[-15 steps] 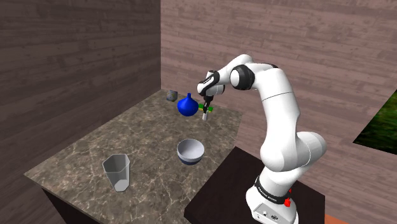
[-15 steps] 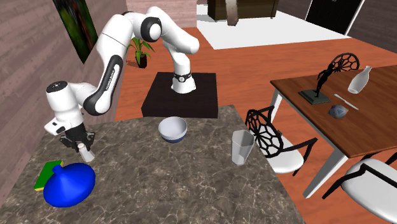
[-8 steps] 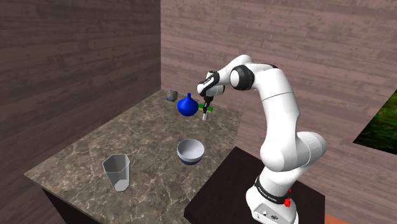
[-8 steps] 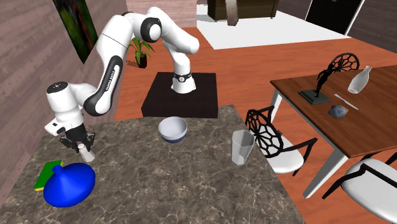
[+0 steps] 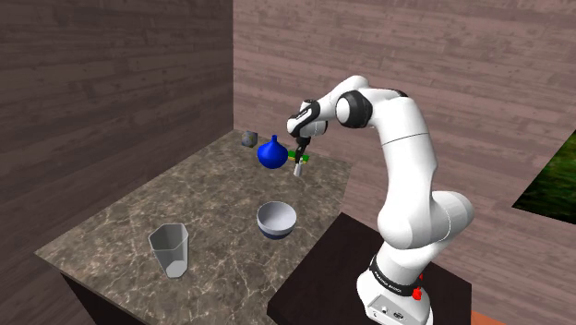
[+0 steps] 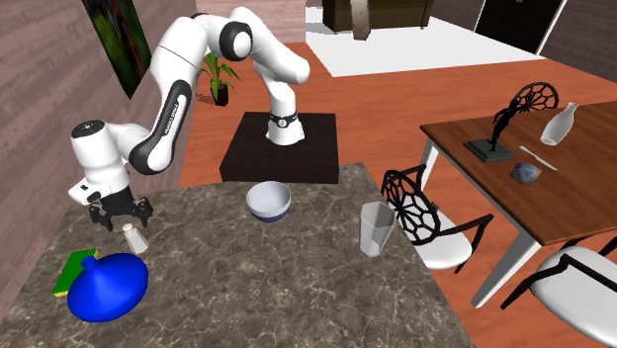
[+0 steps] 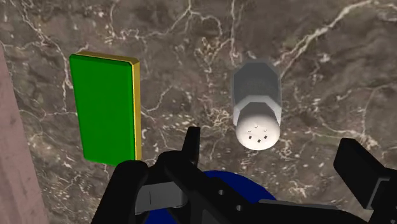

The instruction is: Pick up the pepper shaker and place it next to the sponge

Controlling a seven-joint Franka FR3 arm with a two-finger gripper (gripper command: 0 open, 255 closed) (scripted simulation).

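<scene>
A dark marble counter [image 5: 120, 222] is seen in a corner of wood-panelled walls, and the white arm [image 5: 406, 166] is stretched over its far end from the stand. A round blue vessel [image 5: 270, 153] with a narrow neck is set near that end. A white bowl [image 5: 276, 220] is placed nearer the stand, and a clear faceted tumbler [image 5: 170, 249] well apart from it. The gripper [image 6: 121, 214] is held just above the counter with its jaws spread wide and nothing clasped between them. A green sponge [image 7: 105, 108] with a yellow edge is laid flat beside the blue vessel. The pale grey pepper shaker [image 7: 256, 105] is stood upright on the marble under the gripper, near the sponge but not touching it.
</scene>
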